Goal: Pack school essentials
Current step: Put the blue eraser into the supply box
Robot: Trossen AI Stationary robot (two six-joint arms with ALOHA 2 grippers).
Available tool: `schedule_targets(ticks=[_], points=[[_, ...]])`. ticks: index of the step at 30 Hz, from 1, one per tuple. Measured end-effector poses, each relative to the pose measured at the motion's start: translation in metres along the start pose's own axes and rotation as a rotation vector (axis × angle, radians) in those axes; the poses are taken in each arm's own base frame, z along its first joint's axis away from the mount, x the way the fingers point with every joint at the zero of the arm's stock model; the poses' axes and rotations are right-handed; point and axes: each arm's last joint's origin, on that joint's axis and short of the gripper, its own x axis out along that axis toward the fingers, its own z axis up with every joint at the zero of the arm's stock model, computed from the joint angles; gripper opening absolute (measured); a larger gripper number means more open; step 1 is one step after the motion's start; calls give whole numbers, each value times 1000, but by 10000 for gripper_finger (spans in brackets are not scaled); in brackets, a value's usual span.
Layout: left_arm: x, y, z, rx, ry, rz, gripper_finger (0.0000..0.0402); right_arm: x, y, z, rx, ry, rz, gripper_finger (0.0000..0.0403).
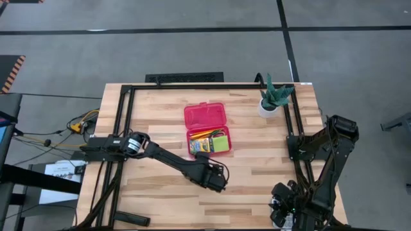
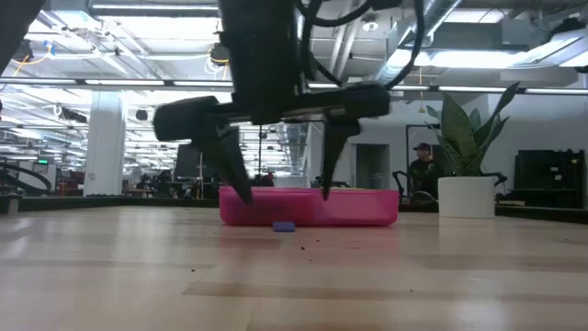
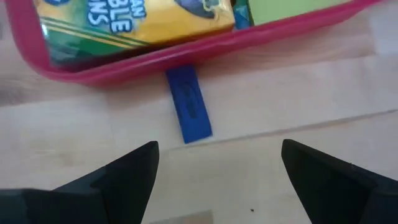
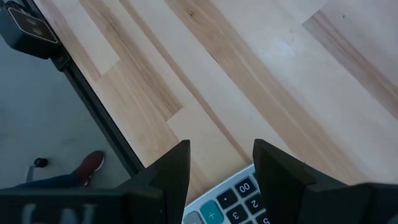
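High view: open pink plastic case (image 1: 205, 119), glossy, rounded corners, sits mid worktop (image 1: 257, 167) of pale wood planks. Inside lie the crayon box (image 1: 202, 144), a lime sticky pad (image 1: 221, 144) and orange pencils (image 1: 204, 134). A flat blue eraser (image 3: 188, 104) lies on the wood, touching the case's outer wall. Left pincer (image 1: 218, 178) hovers just beside it, fingers spread, empty. Right pincer (image 4: 219, 163), spread, waits at the worktop's near right corner over a calculator (image 4: 233, 198). Potted plant (image 1: 272, 99) at far edge; grey floor around.

Blue eraser (image 3: 188, 104), pink case (image 1: 205, 117), yellow-green crayon box (image 3: 134, 22)
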Motion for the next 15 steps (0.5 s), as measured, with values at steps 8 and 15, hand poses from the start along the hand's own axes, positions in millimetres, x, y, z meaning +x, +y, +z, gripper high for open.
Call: schedule_targets(ticks=[8, 15], points=[[2, 3, 7, -54, -73, 28, 332, 0, 0, 0, -1, 1, -1, 182], [2, 4, 6, -99, -64, 37, 332, 0, 0, 0, -1, 1, -1, 182]])
